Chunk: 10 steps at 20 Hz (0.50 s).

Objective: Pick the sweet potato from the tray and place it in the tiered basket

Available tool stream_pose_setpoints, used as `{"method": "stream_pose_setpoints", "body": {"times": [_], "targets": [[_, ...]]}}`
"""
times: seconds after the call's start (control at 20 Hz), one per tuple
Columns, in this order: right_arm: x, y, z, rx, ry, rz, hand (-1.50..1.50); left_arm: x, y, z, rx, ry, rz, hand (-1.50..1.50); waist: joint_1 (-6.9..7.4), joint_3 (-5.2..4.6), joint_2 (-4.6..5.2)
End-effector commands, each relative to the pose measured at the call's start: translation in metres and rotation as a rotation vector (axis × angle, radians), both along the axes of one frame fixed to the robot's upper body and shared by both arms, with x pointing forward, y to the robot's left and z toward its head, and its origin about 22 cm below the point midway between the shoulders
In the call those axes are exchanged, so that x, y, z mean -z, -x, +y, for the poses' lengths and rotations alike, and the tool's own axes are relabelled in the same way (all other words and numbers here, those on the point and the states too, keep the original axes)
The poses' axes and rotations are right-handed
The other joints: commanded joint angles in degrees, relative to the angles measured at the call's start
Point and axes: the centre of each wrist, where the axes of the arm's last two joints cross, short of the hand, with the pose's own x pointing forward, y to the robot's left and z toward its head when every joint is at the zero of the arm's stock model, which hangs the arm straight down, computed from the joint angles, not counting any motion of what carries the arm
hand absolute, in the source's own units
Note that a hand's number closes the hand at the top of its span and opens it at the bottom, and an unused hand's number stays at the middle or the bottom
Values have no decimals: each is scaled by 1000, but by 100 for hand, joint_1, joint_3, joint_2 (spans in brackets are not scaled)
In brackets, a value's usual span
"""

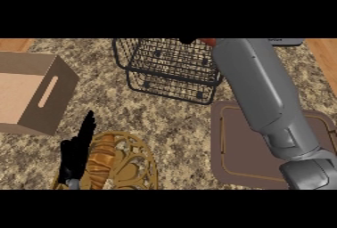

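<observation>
We note the right arm (266, 95) crossing the tray (230, 147) to the basket (172, 67), hiding the right hand (189, 40); fingers' state unknown. Sweet potato (209, 41) barely visible there. Left hand (77, 151) straight-fingered.

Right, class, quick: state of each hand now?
Left hand: open, fingers up, resting.
Right hand: mostly hidden behind the forearm above the tiered basket; cannot be told.

Even, soft, moderately bright light; the black wire tiered basket (172, 67) throws only faint shadow on the speckled granite desk (164, 120); no glare.
</observation>
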Motion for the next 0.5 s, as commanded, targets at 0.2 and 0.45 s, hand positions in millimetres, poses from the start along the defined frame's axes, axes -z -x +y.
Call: {"method": "stream_pose_setpoints", "body": {"times": [0.2,0.45], "targets": [[42,-14,1,29,-273,91,150,5,14,-6,24,3,34,0,62,-4,38],[59,-18,1,12,-467,101,-150,-2,6,2,12,-17,25,0,116,-4,68]]}}
